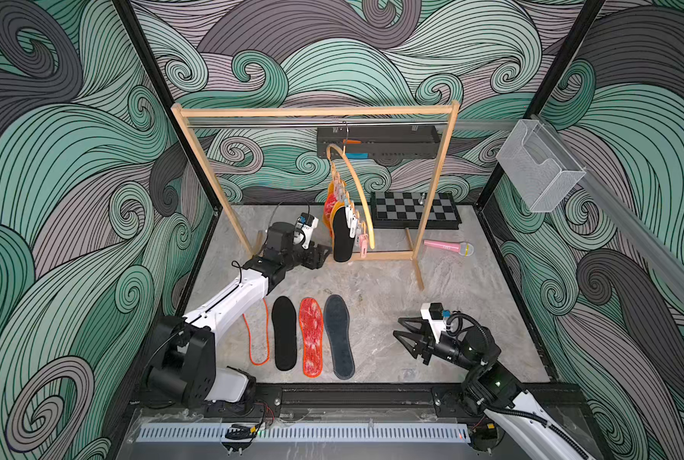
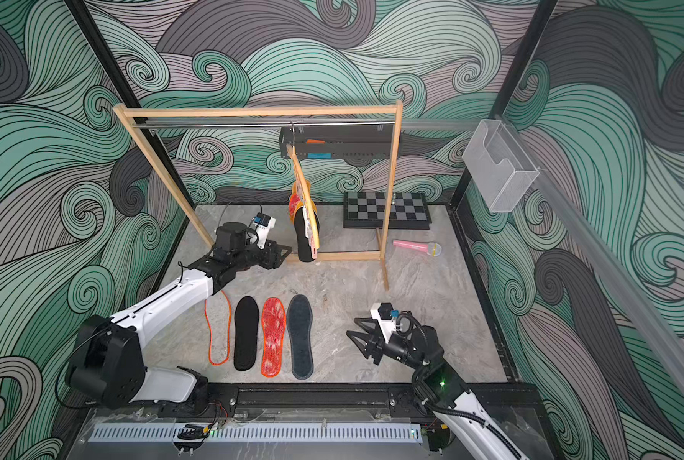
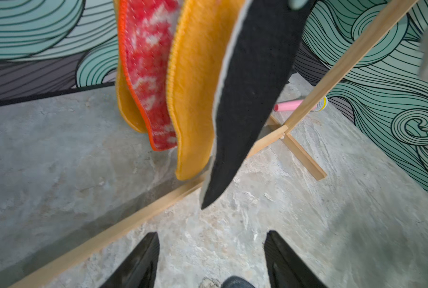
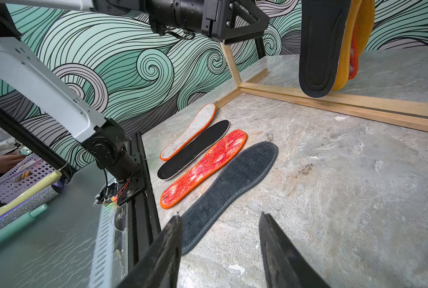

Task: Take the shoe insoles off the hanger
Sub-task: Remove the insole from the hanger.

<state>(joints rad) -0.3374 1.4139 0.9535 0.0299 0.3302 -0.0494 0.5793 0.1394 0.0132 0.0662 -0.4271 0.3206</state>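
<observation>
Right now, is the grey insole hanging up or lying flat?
Lying flat: the dark grey insole rests on the table beside a red-white insole, off the hanger.

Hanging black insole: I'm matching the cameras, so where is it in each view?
Both top views: black insole at centre, hanging from the hanger.
Left wrist: black insole mid-picture, overlapping a mustard insole.
Right wrist: black insole at the picture's edge, partly cut off.
Shared landmark: the rack's base bar near its tip.
</observation>
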